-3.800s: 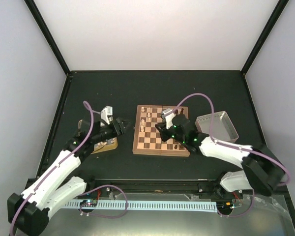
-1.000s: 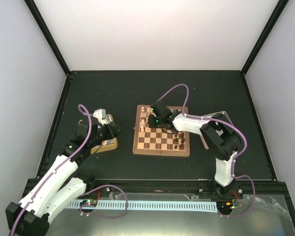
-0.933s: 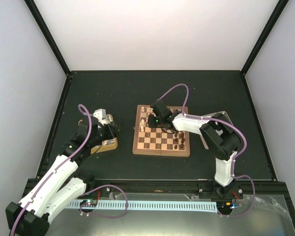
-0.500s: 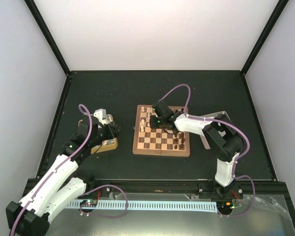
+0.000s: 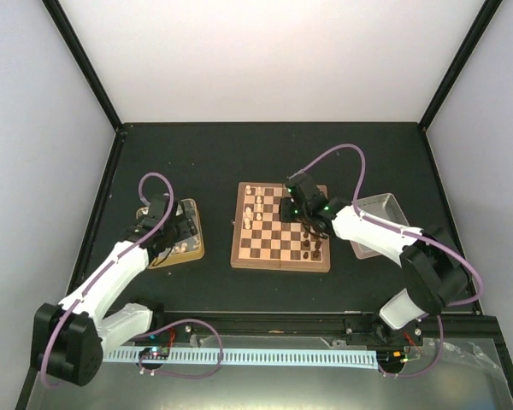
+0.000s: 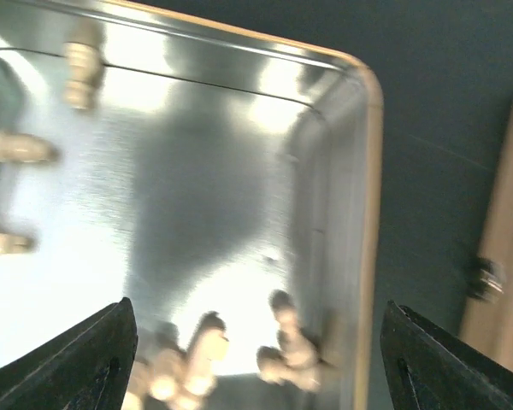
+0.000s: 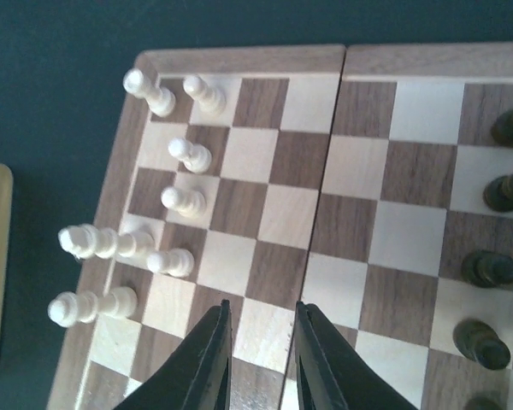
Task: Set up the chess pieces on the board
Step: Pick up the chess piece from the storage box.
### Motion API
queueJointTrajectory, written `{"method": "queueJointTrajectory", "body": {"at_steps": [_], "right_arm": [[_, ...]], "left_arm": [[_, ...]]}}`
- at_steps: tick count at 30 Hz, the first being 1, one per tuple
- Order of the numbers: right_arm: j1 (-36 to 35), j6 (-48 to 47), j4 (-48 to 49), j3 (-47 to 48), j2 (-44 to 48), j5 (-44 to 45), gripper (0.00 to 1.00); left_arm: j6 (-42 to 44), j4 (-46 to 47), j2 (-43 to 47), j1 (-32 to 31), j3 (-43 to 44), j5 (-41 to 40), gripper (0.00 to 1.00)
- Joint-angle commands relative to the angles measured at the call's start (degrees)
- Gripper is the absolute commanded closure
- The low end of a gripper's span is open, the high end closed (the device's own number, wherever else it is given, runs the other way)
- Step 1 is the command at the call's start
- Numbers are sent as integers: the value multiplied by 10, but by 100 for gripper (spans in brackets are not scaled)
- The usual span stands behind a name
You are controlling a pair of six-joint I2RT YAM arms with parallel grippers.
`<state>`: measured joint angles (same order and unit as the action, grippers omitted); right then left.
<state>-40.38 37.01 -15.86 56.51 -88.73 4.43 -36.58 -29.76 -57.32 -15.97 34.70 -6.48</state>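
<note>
left gripper (image 6: pixel 255 305) hovering over tin (image 6: pixel 373 171), jaws wide | right gripper (image 7: pixel 262 306) hanging, jaws barely apart, empty, pale pieces (image 7: pixel 179 202) at 10 o'clock

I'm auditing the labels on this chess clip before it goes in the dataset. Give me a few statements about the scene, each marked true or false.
1. The tin below the left gripper holds pale pieces. True.
2. The right gripper holds a dark piece. False: it is empty.
3. The board carries dark pieces. True.
4. The left gripper hovers over the board. False: it is over the tin, beside the board.
5. The silver tray lies left of the board. False: it lies on the right.
</note>
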Motion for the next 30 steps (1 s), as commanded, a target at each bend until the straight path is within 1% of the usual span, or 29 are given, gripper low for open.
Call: {"method": "queueJointTrajectory", "body": {"at_steps": [1,4,7,9,11,13,15,17,21,23,26,30], "right_arm": [[1,-19,-9,-18,4,-3,78],[0,-30,-5,-16,-3,-13,78],[1,-42,-4,-10,-11,-21,78],[1,-51,-7,-6,-16,-23,78],[1,-56,-10,-5,-17,-22,79],[1,-60,-10,-6,-17,-22,79],[1,-63,-11,-7,-17,-19,79],[0,-64,-12,-7,-17,-18,79],[1,-66,-11,-7,-18,-20,79],[0,-66,-12,-7,-17,-22,79],[1,-66,-11,-5,-18,-24,79],[2,-68,-14,-3,-15,-23,79]], "left_arm": [[-15,-2,-41,44,22,-89,20],[-34,28,-79,76,26,-103,25],[-60,52,-118,108,31,-125,34],[-77,59,-143,136,38,-125,42],[-96,72,-156,150,41,-129,48],[-115,86,-188,159,45,-133,53],[-144,88,-209,166,48,-150,57],[-169,102,-227,173,46,-158,57],[-190,122,-259,176,53,-164,58],[-194,131,-273,178,58,-170,58],[-196,138,-295,182,67,-156,58],[-203,131,-302,188,72,-152,59]]}}
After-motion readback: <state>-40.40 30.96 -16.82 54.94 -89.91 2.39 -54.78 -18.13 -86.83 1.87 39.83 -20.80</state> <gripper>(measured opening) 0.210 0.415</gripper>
